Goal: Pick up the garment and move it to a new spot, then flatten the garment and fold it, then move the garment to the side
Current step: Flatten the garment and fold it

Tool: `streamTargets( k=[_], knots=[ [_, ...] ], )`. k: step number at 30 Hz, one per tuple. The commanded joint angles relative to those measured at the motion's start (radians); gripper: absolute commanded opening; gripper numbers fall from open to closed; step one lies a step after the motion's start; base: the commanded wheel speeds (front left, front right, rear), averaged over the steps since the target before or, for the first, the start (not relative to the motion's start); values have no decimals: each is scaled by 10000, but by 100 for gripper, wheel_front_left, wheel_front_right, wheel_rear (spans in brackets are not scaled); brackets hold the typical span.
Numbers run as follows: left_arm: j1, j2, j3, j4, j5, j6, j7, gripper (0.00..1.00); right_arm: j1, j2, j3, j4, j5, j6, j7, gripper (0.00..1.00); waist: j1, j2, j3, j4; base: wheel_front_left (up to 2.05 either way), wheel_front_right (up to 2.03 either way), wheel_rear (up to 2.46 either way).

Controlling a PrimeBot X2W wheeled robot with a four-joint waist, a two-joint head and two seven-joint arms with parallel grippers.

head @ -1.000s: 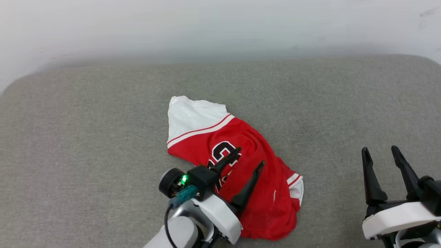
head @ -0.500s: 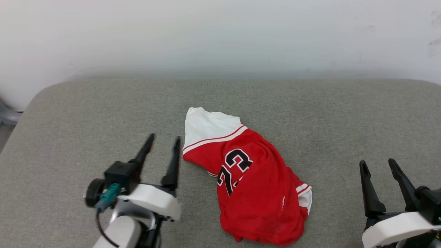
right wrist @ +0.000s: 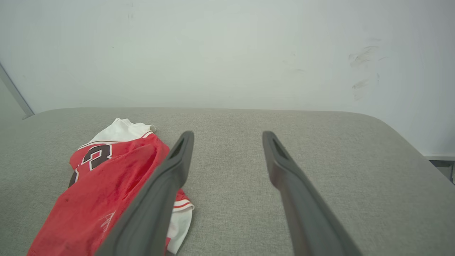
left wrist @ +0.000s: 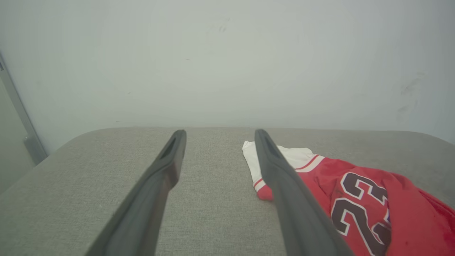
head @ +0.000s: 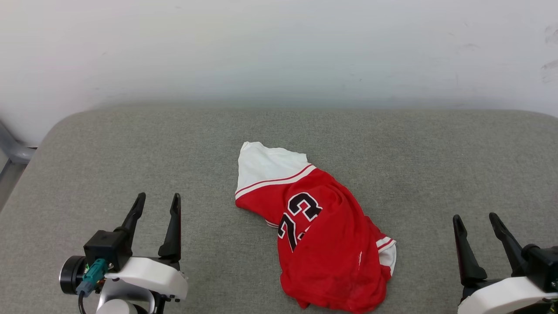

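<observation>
The garment [head: 322, 231], a red jersey with white sleeves and black numbers, lies crumpled on the grey cushioned surface [head: 130, 148] near the middle. It also appears at the right of the left wrist view as the garment [left wrist: 359, 199] and at the left of the right wrist view as the garment [right wrist: 106, 185]. My left gripper [head: 158, 199] is open at the lower left, well clear of the cloth, with nothing between its fingers. My right gripper [head: 475, 218] is open and empty at the lower right, apart from the jersey.
A pale wall [head: 279, 48] rises behind the cushion's far edge. A grey metal bar [head: 13, 150] shows past the cushion's left edge. Bare cushion lies on both sides of the jersey.
My left gripper has drawn back from over the jersey to the lower left, open throughout. The camera has shifted, so the jersey sits lower and further right in the picture.
</observation>
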Motion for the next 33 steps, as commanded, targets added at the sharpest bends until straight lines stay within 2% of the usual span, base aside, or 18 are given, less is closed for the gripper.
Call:
streamTargets(
  k=[1,8,13,14,17,23,32,33],
  knots=[
    [146,0,-16,-61,-13,-14,-23,100,109,-2,-12,-19,25,-5,40,100,1,0,2,-7,0,0,0],
    [85,-68,-178,-176,-14,-34,23,100,141,-2,-202,254,215,-7,645,100,1,0,98,10,0,0,0],
    [-108,-118,-280,-262,33,-64,22,100,220,-2,-382,955,245,-5,2919,100,1,0,301,150,0,0,0],
    [-262,-172,-336,-334,54,-112,12,100,-42,-127,-173,1240,381,-5,4163,100,1,0,501,304,0,0,0],
    [-415,-229,-443,-430,111,-192,2,100,-357,-360,254,1347,669,-7,5011,100,1,0,772,469,0,0,0],
    [-798,-446,-569,-469,170,-358,-22,100,-1487,-874,1178,1758,1174,-7,5738,100,1,0,1425,811,0,0,0],
    [-1166,-796,-472,-304,330,-690,-31,100,-2297,-1422,2558,3570,1878,-5,6928,100,1,0,1991,1165,0,0,0],
    [-1161,-815,-436,-282,358,-724,-30,100,-2236,-1372,2644,3777,2044,-5,7081,50,1,0,1999,1179,0,0,0]
  ],
)
